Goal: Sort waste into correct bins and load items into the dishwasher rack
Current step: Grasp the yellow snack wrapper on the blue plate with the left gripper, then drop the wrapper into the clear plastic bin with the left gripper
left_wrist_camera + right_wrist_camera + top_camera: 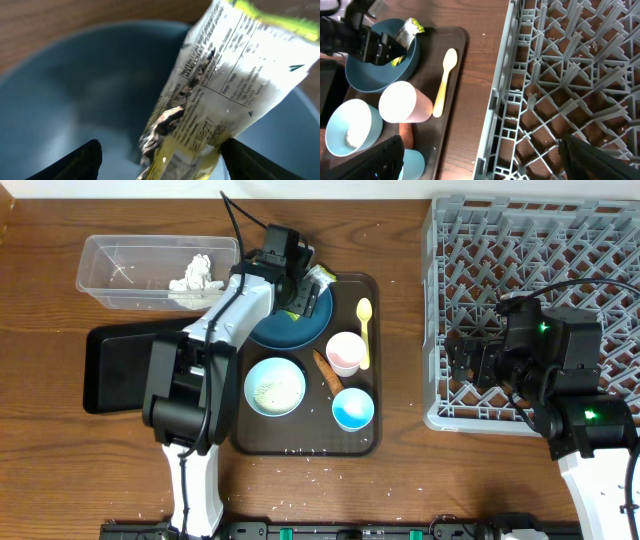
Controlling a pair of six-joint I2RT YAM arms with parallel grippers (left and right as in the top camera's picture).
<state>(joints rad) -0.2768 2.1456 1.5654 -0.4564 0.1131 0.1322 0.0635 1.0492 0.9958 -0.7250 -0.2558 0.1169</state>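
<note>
Wrapper (215,95) leans upright, long axis rising from plate (75,100)

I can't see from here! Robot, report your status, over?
Left gripper open, straddling the wrapper over the dark-blue plate. Right gripper open, empty, at the dishwasher rack edge. Nothing blocking the wrapper.

Left wrist view: the white wrapper with yellow-green ends (215,85) was sharp, its print partly readable and its upper corner cut by the frame; the left gripper (160,160) showed only dark fingertips (80,162) at the lower edge. Overhead: the left arm hid part of the black tray (115,370); the dishwasher rack (470,240) ran off the right edge. Right wrist view: the pink cup (402,102) hid most of the carrot piece (406,135).
</note>
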